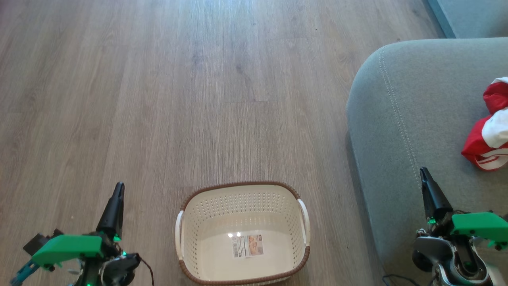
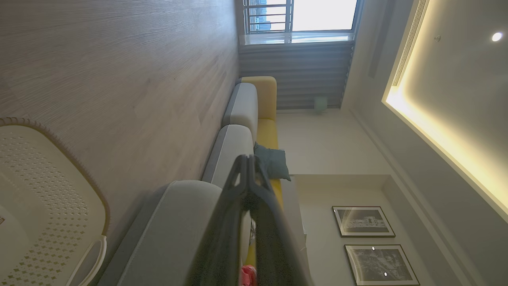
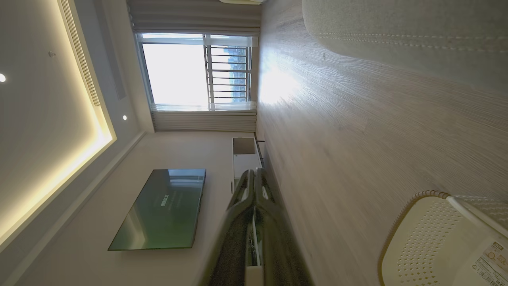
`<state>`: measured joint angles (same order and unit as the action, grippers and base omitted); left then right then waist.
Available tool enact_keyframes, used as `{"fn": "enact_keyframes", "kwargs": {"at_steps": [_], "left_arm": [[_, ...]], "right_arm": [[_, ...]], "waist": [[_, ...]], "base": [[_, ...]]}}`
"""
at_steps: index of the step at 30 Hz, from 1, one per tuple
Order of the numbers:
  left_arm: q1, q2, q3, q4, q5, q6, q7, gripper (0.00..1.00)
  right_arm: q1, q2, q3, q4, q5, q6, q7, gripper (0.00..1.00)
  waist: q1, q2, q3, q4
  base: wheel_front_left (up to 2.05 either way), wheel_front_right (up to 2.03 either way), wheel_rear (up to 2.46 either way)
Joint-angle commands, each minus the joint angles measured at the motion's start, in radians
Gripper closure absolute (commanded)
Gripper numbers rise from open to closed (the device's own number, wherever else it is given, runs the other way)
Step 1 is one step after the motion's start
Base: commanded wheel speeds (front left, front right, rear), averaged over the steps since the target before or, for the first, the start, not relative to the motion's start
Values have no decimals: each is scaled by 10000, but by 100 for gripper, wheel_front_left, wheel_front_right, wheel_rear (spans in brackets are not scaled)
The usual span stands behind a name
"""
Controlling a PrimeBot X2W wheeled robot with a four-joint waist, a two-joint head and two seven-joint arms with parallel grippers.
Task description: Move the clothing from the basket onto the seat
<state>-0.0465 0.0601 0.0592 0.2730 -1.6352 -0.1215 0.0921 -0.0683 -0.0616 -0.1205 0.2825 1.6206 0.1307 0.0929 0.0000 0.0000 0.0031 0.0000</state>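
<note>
Left fingers (image 1: 113,210), right fingers (image 1: 432,194) both pressed together, empty, clothing (image 1: 490,131) on seat (image 1: 397,119) near right fingers

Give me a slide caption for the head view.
Empty basket, red clothing on the seat, left end effector and right end effector shut.

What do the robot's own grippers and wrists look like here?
The left gripper and right gripper each have long dark fingers tapering to a point. Behind them sit bright green plastic covers, with small green lights at the finger bases. A black cable loops off the left wrist; the right wrist has a grey metal joint.
</note>
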Motion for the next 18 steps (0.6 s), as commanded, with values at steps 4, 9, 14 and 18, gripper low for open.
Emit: {"fn": "enact_keyframes", "kwargs": {"at_steps": [4, 9, 14, 18], "left_arm": [[-596, 51, 341, -287, 95, -92, 46, 100], [-598, 42, 355, -286, 106, -92, 57, 100], [-599, 33, 367, -286, 117, -92, 67, 100], [-599, 26, 377, -285, 125, -92, 75, 100]], "right_arm": [[-385, 29, 180, -384, -26, 0, 112, 100], [-386, 35, 172, -384, -33, 0, 119, 100], [-387, 40, 164, -383, -40, 0, 125, 100], [-387, 44, 158, -383, -45, 0, 130, 100]], "waist": [[0, 0, 0, 0], [0, 0, 0, 0], [0, 0, 0, 0], [0, 0, 0, 0]], "base": [[0, 0, 0], [0, 0, 0], [0, 0, 0], [0, 0, 0]]}}
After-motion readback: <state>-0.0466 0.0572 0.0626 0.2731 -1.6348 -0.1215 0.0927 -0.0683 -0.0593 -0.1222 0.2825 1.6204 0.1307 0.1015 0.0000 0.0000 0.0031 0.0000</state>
